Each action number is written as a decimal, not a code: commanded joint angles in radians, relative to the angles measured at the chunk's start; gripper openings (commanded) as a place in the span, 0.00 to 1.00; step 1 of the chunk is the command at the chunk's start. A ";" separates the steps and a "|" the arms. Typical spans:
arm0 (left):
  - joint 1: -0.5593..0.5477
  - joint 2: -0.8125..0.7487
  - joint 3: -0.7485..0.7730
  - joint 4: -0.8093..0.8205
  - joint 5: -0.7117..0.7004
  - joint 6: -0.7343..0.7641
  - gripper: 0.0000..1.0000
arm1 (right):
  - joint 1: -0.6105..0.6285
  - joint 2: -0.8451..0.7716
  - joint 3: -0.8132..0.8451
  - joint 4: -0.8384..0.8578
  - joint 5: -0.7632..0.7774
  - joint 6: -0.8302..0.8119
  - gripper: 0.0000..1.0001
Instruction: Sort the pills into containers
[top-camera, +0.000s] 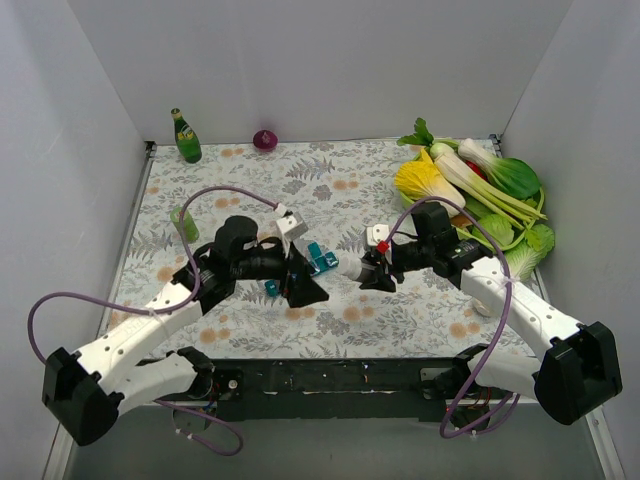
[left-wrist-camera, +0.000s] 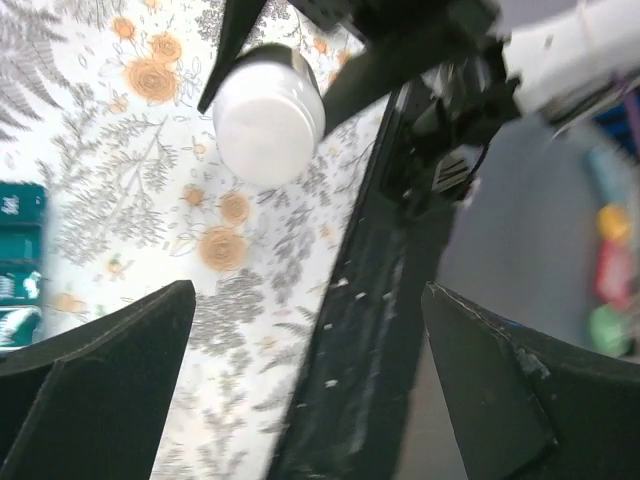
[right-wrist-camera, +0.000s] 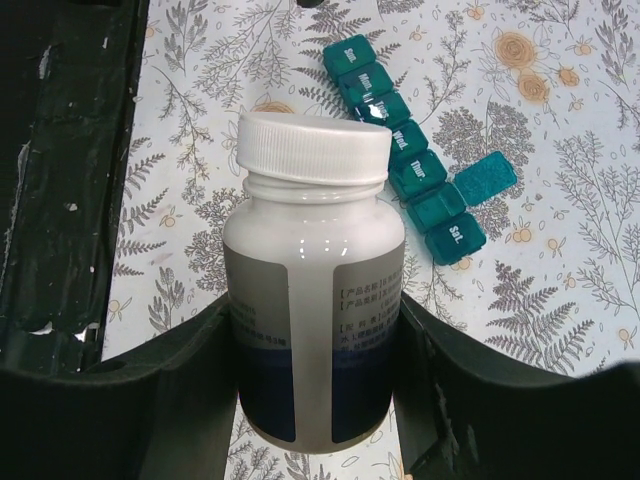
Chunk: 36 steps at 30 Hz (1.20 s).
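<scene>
White plastic is holding our attention here: the white plastic pill bottle with a grey and dark-blue label (right-wrist-camera: 312, 330) is sitting clamped between the right fingers (right-wrist-camera: 150, 400), which are pressing on its two sides at label height. Its white ribbed screw cap (right-wrist-camera: 312, 148) is resting on the neck and looking a little crooked. We are judging it loosened rather than tight, though we cannot be sure.

The left fingers (left-wrist-camera: 100, 390) are standing spread wide and pinching nothing. In their own wrist view the cap's round end is facing them across a gap, well apart from either finger.

The long teal-blue plastic pill-organiser strip of day-marked compartments (right-wrist-camera: 400, 150) is lying on the floral-patterned bench (top-camera: 400, 320), just beyond the bottle. From above it is lying between the two arms and partly hidden behind the left one. One small teal lid (right-wrist-camera: 485, 178) near the "Sat" end is standing open beside its compartment, and the other lids appear to be closed. We are not seeing any pill outside the bottle.

We are reading this as the bottle-opening step, with no sorting begun. The next move is calling for the left fingers to line up squarely around the cap and close on its ribbed rim. They then need to lift it clear while the right fingers are keeping the bottle from turning, before any tipping toward the open compartment.
</scene>
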 joint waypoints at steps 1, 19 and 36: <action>-0.003 -0.139 -0.142 0.159 0.060 0.496 0.98 | -0.004 -0.014 0.013 -0.016 -0.066 -0.028 0.01; -0.018 0.063 -0.064 0.419 0.131 0.649 0.96 | -0.004 -0.008 0.007 -0.024 -0.089 -0.043 0.01; -0.060 0.181 -0.001 0.387 0.166 0.609 0.62 | -0.007 -0.010 0.004 -0.022 -0.089 -0.043 0.01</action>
